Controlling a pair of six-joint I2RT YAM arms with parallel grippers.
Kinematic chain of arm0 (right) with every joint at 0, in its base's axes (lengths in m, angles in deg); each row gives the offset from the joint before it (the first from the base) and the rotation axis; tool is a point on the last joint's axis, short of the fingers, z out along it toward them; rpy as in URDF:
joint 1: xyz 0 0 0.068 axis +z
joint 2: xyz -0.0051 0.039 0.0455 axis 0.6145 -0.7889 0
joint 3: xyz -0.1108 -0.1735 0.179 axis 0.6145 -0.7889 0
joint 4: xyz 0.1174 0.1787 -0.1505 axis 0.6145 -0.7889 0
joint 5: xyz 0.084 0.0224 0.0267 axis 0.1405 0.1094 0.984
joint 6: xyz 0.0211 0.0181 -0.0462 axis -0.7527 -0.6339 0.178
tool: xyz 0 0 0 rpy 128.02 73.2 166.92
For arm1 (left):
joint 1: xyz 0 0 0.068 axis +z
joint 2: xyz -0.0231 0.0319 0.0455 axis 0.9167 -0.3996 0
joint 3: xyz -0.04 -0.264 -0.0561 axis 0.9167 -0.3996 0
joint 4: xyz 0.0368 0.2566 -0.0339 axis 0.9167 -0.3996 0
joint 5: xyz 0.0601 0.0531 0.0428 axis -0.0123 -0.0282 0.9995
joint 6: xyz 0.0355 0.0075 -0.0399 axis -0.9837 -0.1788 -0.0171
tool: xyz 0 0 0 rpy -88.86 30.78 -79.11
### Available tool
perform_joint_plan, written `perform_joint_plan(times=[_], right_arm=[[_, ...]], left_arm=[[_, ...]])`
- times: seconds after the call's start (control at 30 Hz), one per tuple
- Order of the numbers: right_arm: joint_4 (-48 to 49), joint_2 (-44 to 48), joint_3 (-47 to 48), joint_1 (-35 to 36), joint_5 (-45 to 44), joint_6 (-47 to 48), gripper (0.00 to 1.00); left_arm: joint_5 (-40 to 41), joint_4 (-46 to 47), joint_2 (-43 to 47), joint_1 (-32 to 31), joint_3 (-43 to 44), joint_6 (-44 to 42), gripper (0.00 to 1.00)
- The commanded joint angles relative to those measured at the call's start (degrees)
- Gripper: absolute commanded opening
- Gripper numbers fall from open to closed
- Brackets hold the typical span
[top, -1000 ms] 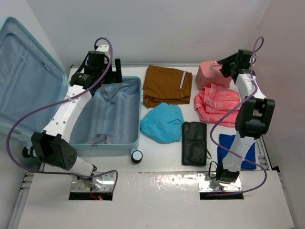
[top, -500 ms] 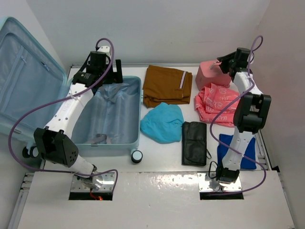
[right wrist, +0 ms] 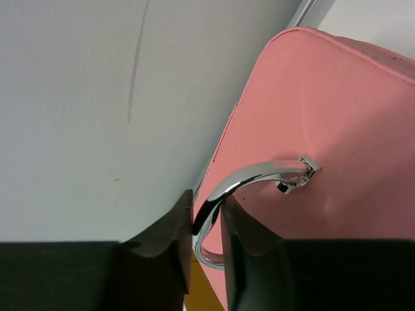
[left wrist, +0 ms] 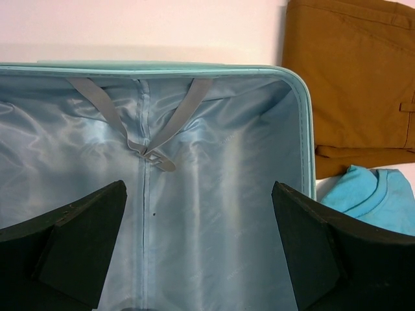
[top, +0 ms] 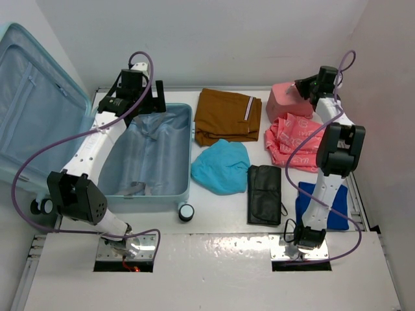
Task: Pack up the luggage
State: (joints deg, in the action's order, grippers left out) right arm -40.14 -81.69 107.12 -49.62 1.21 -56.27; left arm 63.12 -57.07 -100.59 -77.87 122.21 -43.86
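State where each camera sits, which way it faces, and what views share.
Top external: above and behind the bases, looking down on the table; both arms show.
Left wrist: over the luggage, looking into its lining; open left gripper frames the view.
Right wrist: beside the pink case; right gripper clamps its chrome handle.
Shared: brown trousers and blue shirt, top and left wrist.

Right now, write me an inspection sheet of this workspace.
Surface: white table, crowded with packing items.
Job's things: large pale aqua hard-shell suitcase, lid open, only lining and grey straps inside.
To pack: folded brown trousers, turquoise T-shirt, black folded pouch, pink patterned cloth, blue cloth, small pink hard case.
Claws: left claw open above the suitcase; right claw pinching the case's chrome handle.
Cables: purple cables loop off both arms.
Surroundings: white walls behind and beside.
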Motion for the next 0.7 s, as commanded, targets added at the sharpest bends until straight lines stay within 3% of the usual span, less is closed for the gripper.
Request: perform_joint_plan(times=[0.0, 0.13, 0.43, 0.67], right_arm=[[3.52, -0.17, 1.66, 0.54, 2.96, -0.53, 0.18], [4.05, 1.24, 1.31, 0.54, 7.35, -1.06, 0.01], [5.19, 10.2, -1.42, 1.42, 21.31, -7.73, 0.0], [10.89, 12.67, 5.69, 5.2, 31.43, -8.88, 0.0]], left_arm=[[-0.57, 1.13, 0.25, 1.05, 2.43, 0.32, 1.0], [-0.57, 1.13, 0.77, 3.41, 2.43, 0.32, 1.0], [-3.03, 1.13, 2.96, 7.9, 2.96, -0.2, 1.0], [-4.25, 1.13, 5.34, 12.55, 2.43, -1.43, 1.0]])
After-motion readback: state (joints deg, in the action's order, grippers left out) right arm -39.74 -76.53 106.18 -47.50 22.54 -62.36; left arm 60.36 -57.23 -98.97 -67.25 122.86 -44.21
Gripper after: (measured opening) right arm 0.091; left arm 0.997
